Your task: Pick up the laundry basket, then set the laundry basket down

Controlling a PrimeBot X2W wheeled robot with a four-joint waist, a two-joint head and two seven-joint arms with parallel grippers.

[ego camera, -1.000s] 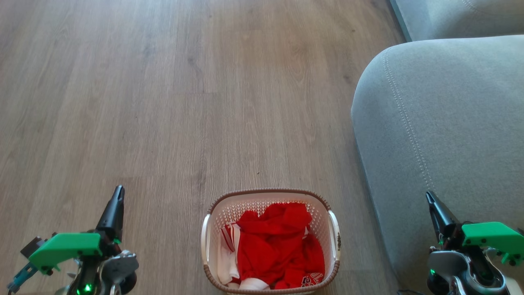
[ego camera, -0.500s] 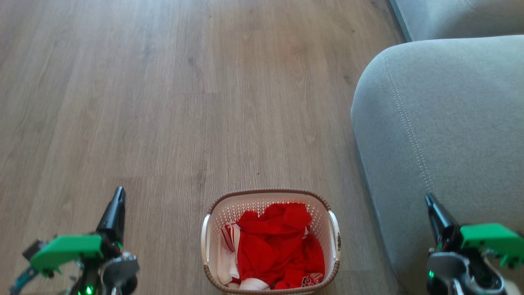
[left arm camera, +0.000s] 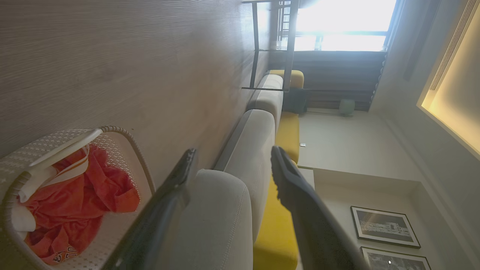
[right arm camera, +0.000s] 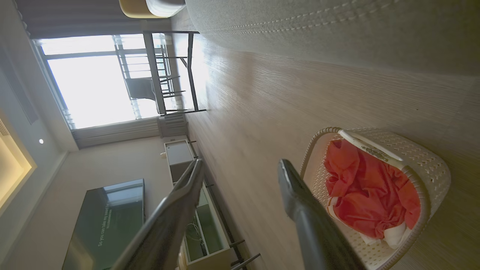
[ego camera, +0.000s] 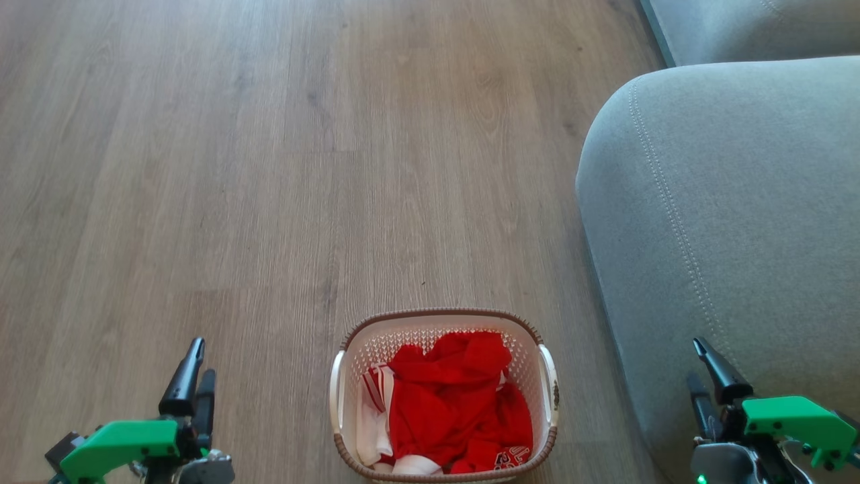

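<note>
On the wood floor [ego camera: 269, 168] beside the grey sofa [ego camera: 725, 202], the laundry basket [ego camera: 437, 312] stands between my left gripper [ego camera: 201, 359] and right gripper [ego camera: 695, 363], both spread wide, holding nothing. Light, stiff plastic, soft clothes [ego camera: 457, 396] inside: I judge its white side handles [ego camera: 549, 386] the best hold.

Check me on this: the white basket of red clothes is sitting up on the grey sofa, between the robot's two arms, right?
Not quite. The laundry basket with the red clothes stands on the wooden floor, beside the grey sofa, not up on it. The head view shows this; the rest is right.
</note>
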